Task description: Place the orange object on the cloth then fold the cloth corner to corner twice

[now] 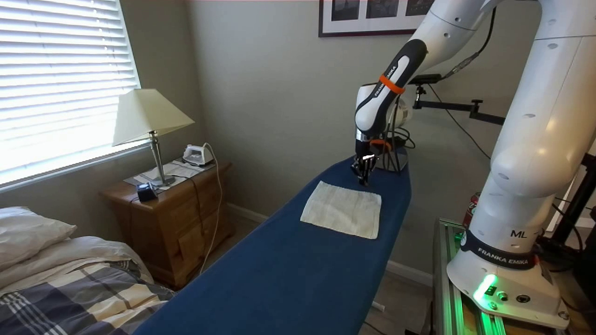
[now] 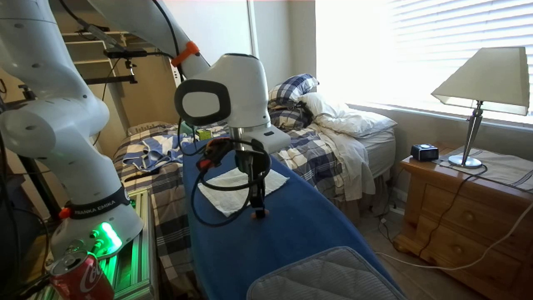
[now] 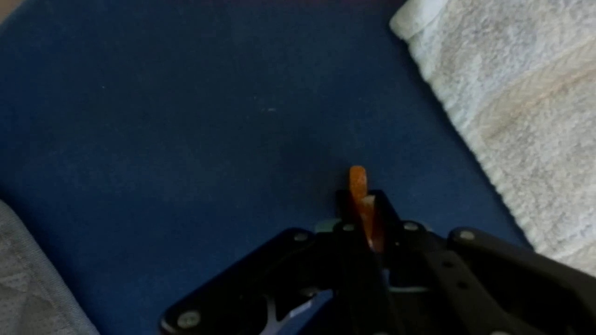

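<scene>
The white cloth (image 1: 342, 209) lies flat and spread on the blue ironing board (image 1: 279, 279). It also shows in an exterior view (image 2: 225, 200), partly behind the arm's cable, and at the right of the wrist view (image 3: 526, 107). My gripper (image 3: 361, 200) is shut on the small orange object (image 3: 358, 179), whose end sticks out past the fingertips. In an exterior view, the gripper (image 2: 259, 204) points down at the board beside the cloth, with bits of orange at its tips. In an exterior view, the gripper (image 1: 364, 174) is just beyond the cloth's far edge.
A grey quilted pad (image 2: 325, 275) lies on the board near the gripper, also at the wrist view's lower left (image 3: 28, 288). A wooden nightstand (image 1: 186, 237) with a lamp (image 1: 151, 116) and an iron (image 1: 198, 155) stands beside the board. A bed (image 2: 316, 158) is close by.
</scene>
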`<action>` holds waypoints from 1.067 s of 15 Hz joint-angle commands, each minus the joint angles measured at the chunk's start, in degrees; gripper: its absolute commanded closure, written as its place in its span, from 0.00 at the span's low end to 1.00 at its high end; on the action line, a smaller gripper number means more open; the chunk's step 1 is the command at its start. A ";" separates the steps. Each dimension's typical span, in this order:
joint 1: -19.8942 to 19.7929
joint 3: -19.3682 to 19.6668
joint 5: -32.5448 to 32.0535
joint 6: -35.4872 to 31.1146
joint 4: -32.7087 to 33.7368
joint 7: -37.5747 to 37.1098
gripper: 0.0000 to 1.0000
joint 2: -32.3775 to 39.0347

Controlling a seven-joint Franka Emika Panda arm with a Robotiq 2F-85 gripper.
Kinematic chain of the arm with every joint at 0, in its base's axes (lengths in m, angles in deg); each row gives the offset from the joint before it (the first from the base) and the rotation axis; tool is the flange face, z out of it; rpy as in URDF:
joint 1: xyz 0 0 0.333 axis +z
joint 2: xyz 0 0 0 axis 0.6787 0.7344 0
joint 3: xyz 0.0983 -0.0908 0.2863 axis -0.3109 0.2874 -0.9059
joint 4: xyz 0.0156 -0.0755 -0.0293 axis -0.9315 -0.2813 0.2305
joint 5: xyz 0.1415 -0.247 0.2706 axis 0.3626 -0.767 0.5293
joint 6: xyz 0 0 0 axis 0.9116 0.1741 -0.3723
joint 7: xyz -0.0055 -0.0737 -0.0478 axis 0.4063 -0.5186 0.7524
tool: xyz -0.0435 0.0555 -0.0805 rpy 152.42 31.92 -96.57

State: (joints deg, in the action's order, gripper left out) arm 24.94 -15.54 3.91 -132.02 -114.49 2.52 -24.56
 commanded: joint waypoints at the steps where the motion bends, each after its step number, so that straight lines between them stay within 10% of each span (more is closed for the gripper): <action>1: 0.69 -0.53 1.07 0.45 0.47 1.00 0.90 -0.93; 16: 6.23 -6.42 -0.02 2.15 -1.49 0.86 0.91 -5.75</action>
State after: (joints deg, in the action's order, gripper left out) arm 30.16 -21.00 3.88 -131.09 -114.33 2.54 -27.94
